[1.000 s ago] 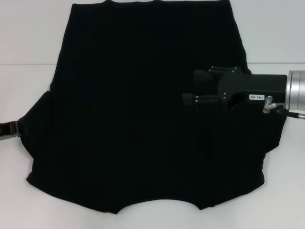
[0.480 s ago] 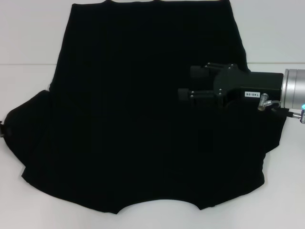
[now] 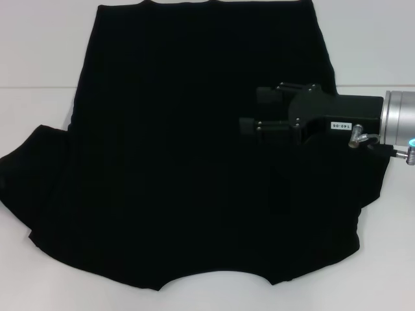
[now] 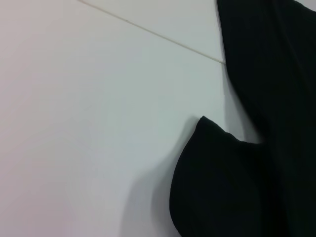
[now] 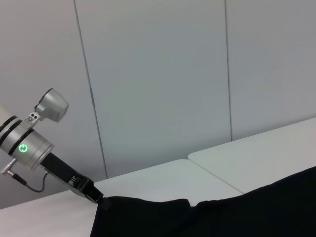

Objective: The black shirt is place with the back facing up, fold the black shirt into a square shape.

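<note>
Item one, nearest me: the black shirt [image 3: 194, 162], spread flat on the white table [image 3: 39, 52] and filling most of the head view. Its scalloped lower edge runs along the bottom of the frame. One sleeve lobe reaches the left edge at mid height; the other shows at right, below the arm. No lettering shows on the upward face.

Item two, mid frame: the right gripper [image 3: 256, 110], entering from the right edge of the head view on a silver-cuffed arm. It hangs over the right half of the shirt, right of centre, pointing toward frame left. I read its two fingers [image 3: 249, 125] as spread, one above the other with dark fabric showing in the gap, nothing between them. It does not touch the cloth but hangs well above it.

Item three, far: the shirt's straight top edge, at the upper margin of the head view, past a seam in the table.

Item four: the left gripper [image 5: 98, 201], out of the head view. In the right wrist view it shows at lower left, its tip at the edge of the shirt; I cannot tell its jaw state. The left wrist view shows a sleeve lobe [image 4: 217, 187] at lower right, on bare table.
</note>
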Robot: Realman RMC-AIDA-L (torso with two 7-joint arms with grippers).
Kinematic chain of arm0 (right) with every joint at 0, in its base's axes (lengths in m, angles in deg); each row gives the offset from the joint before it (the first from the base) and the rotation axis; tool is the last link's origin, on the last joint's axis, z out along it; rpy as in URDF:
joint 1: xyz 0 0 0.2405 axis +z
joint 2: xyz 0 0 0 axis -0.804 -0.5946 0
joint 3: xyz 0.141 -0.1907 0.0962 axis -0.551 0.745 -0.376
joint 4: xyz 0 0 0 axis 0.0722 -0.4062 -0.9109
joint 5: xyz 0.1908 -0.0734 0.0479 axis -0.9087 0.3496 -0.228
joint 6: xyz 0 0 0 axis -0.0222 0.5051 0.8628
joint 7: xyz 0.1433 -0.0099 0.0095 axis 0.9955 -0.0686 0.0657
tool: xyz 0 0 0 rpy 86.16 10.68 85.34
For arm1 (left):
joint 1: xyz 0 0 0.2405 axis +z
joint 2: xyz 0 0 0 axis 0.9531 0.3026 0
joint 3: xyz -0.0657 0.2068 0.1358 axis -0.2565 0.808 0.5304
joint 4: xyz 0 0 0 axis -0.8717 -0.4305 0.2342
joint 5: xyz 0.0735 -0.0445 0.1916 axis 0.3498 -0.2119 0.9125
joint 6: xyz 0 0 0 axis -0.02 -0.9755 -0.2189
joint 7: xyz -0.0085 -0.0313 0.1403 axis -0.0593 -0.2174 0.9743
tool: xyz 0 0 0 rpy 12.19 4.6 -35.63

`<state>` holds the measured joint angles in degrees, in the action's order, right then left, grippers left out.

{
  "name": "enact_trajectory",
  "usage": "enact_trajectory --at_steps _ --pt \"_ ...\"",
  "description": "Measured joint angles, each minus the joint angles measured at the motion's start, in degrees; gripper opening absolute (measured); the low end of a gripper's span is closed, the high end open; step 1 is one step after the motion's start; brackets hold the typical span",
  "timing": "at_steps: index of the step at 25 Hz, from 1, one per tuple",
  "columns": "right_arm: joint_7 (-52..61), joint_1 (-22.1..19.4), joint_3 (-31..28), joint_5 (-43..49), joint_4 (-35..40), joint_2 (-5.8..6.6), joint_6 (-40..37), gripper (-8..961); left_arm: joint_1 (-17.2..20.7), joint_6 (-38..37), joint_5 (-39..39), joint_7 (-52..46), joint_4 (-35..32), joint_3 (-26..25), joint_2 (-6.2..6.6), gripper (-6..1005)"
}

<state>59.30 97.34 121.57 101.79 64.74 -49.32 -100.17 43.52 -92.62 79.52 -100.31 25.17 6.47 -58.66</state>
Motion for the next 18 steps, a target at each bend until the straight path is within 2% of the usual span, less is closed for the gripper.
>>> enact_trajectory --at_steps 11,18 --pt "0.0 -0.64 0.05 0.0 -0.08 0.0 -0.12 847 0.32 0.3 -0.1 0.01 -0.18 -1.98 0.0 -1" --pt "0.0 -0.76 0.09 0.01 -0.38 0.0 -0.06 831 0.13 0.69 0.25 0.56 -0.38 -3.09 0.47 -1"
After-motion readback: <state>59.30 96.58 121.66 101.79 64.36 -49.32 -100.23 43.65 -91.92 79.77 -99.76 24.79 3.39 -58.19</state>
